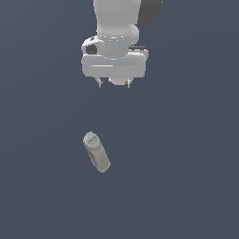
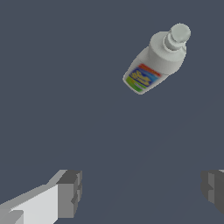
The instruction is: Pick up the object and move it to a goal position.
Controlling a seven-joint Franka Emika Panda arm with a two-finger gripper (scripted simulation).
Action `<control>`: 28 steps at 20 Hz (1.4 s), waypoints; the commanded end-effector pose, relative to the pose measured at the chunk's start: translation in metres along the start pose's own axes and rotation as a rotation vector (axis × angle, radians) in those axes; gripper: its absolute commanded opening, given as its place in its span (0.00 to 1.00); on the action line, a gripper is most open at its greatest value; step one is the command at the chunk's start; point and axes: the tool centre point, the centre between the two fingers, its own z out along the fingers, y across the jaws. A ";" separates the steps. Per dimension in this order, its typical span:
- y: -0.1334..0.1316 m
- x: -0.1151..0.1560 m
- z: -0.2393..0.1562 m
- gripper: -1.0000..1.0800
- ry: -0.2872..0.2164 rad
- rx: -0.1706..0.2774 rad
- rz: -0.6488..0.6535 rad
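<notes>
The object, a small pale grey bottle with a green label patch, stands upright on the dark floor in the exterior view. In the wrist view the bottle shows a narrower grey cap and a colourful label. My gripper hangs well above the bottle and a little toward the exterior view's right of it. It is open, with nothing between its fingers. The bottle stands clear of the gap between them.
A flat dark blue-grey floor fills the scene around the bottle. No other objects or edges show.
</notes>
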 end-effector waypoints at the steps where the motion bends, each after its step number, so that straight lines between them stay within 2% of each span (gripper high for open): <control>1: 0.000 0.000 0.000 0.96 0.000 0.000 0.000; 12: -0.022 -0.002 -0.010 0.96 0.009 -0.002 -0.075; 20: -0.018 0.005 -0.009 0.96 0.007 -0.001 -0.095; 28: -0.009 0.029 -0.005 0.96 0.001 0.000 -0.185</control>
